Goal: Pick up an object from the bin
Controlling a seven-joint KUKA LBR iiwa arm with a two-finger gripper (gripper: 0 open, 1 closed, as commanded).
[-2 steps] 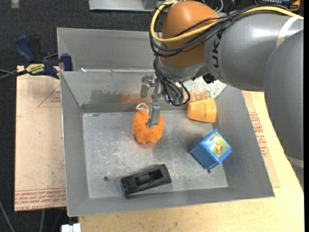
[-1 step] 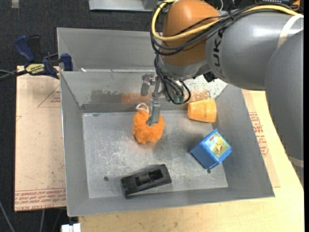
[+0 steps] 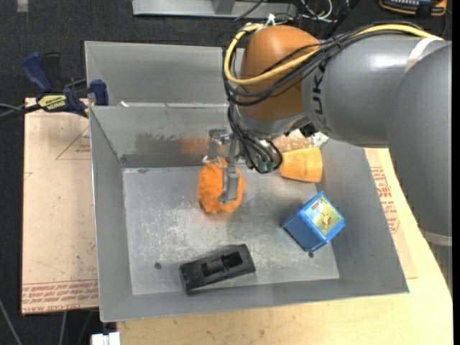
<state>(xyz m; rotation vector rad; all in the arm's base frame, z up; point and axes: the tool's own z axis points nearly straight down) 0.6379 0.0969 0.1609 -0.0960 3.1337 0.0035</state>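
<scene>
One fuzzy orange lump (image 3: pixel 210 192) is lying near the middle of the bin (image 3: pixel 151 225), and my pincer (image 3: pixel 228 182) is sitting down over it; whether it is clamping, I cannot tell.

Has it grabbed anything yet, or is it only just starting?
Done: the pincer is down at the fuzzy orange lump in mid-bin. In hand: the grasp itself; I cannot tell whether it grips yet. Left: lifting the lump clear of the bin. The blue box and black block lie apart, untouched.
</scene>
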